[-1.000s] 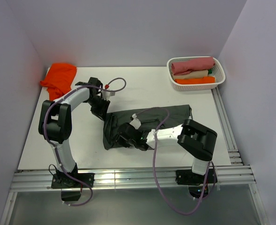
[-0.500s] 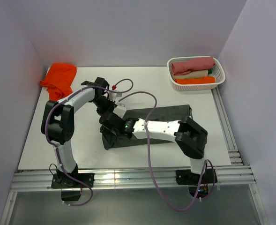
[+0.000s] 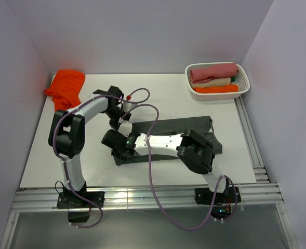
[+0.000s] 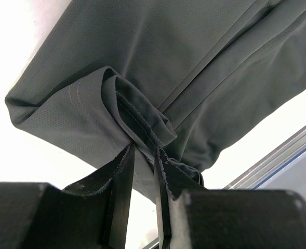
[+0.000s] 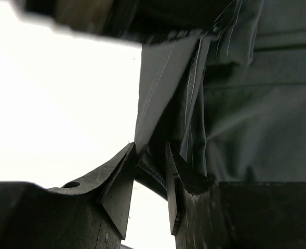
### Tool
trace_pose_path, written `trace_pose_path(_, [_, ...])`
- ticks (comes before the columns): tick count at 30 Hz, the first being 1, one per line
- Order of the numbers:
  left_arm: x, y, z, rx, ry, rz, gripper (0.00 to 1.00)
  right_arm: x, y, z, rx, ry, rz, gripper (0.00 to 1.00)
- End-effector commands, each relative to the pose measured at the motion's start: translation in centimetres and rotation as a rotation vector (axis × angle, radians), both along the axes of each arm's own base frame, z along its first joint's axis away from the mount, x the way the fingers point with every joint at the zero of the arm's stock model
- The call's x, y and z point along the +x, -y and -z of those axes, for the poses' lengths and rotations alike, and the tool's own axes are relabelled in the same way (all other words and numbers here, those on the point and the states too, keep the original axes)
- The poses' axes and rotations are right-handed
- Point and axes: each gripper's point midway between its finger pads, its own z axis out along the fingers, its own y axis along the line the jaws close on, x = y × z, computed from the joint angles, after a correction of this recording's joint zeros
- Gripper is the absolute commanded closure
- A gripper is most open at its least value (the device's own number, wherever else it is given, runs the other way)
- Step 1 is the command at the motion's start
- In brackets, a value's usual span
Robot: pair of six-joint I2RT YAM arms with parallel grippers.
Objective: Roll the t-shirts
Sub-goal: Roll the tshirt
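No text, label, brand, number or sign can be read in any view; the dark grey t-shirt (image 4: 158, 46), lying below the parted tips of the left gripper (image 4: 144, 155) and spreading ahead of it, shows only plain weave and stitched hems; the fold at the open tips of the right gripper (image 5: 150, 161) shows seam stitching alone.

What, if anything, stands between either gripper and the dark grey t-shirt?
Nothing visible does. The left gripper and the right gripper are each parted just over folded cloth at one end of the dark grey t-shirt, with nothing in between.
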Motion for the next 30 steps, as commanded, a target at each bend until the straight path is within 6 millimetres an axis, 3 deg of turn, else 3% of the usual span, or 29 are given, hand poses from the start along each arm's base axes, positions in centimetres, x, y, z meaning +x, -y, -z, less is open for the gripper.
trace_pose_path(1, [0.8, 1.1, -0.9, -0.019, 0.029, 0.004, 0.73, -0.1, -0.3, -0.8, -0.013, 0.028, -0.008, 0.63])
trace_pose_path(5, [1.0, 1.1, -0.6, -0.011, 0.027, 0.001, 0.73, -1.0, 0.5, -0.4, 0.003, 0.014, -0.003, 0.64])
trace_pose_path(21, [1.5, 1.3, -0.1, -0.002, 0.025, -0.005, 0.72, -2.1, 1.6, -1.8, 0.066, 0.053, 0.014, 0.58])
trace_pose_path(26, [1.8, 1.4, -0.3, -0.001, 0.034, -0.009, 0.72, -2.1, 1.3, -2.9, 0.085, 0.079, -0.004, 0.58])
trace_pose_path(30, [2.1, 1.5, -0.6, -0.002, 0.04, -0.008, 0.7, -2.2, 0.8, -2.6, 0.066, 0.089, -0.036, 0.58])
